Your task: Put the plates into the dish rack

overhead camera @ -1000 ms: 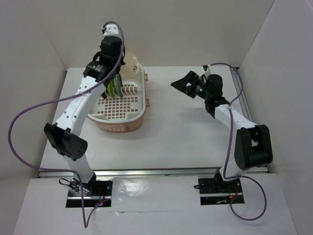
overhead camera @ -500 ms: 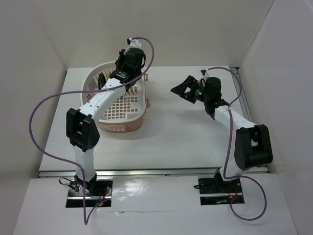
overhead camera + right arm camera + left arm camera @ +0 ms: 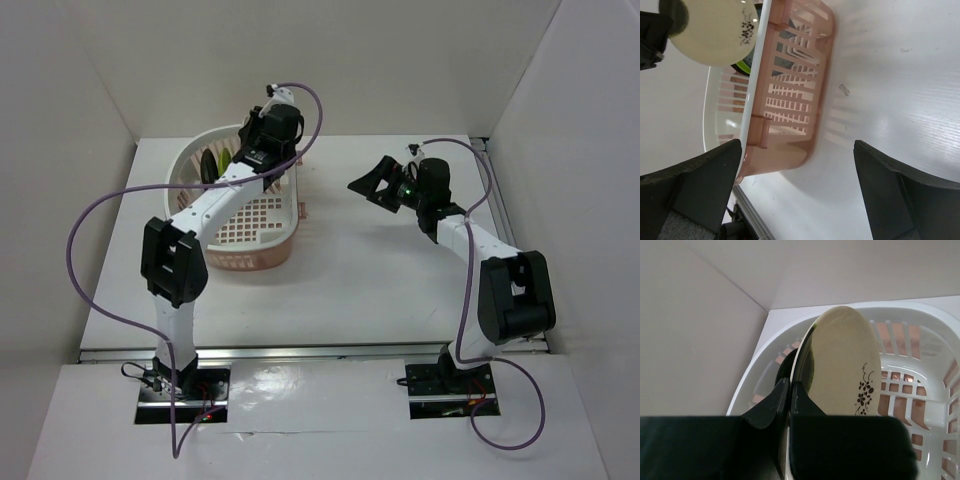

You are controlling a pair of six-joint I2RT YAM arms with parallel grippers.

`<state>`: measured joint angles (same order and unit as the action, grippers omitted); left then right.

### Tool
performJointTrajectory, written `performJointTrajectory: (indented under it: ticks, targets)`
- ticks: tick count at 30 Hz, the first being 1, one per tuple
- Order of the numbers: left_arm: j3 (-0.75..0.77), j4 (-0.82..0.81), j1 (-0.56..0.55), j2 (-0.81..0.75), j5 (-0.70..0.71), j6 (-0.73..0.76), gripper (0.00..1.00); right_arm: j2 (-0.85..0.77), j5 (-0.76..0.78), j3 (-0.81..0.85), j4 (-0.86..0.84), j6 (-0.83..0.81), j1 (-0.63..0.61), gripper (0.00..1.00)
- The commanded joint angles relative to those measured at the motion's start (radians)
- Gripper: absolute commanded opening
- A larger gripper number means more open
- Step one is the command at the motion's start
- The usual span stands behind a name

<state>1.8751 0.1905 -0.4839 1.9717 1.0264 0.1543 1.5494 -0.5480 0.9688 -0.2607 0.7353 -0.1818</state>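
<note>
The left arm has swung hard: a second ago its pincer hung high at the far end of the dish rack point(image 3: 250, 255), and now the elbow has come round and the left pincer point(image 3: 790, 397) sits over the rack's far right corner, hardly drifting in the last half second. It stays clenched on the rim of the cream plate point(image 3: 840, 365), which stands on edge straight ahead of the fingertips with its dark flower sprig facing the wrist camera. The rack's pale wall curves round beyond it. Just to the pincer's left, the lime green plate point(image 3: 222, 160) and the black plate point(image 3: 207, 165) are already standing in the dividers. So this looks like another plate lining up for a slot beside them, but it is not released. Whether its lower edge has reached the dividers is hidden behind the fingers. The right pincer point(image 3: 368, 176) has sunk a little. It hovers spread wide and empty above the table point(image 3: 380, 270), with the rack well off to its left. No plate lies near it.
</note>
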Motion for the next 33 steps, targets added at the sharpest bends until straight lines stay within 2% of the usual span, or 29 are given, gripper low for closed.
performJointTrajectory:
  ticks: [1,33]
  targets:
    - [-0.002,-0.051,-0.01,0.035,0.031,0.002,0.0,-0.006,-0.02,0.015,-0.037,-0.007,-0.008,1.0]
    - [0.048,0.053,-0.019,0.177,-0.019,-0.133,0.0,0.012,-0.047,0.004,-0.055,0.003,-0.008,1.0]
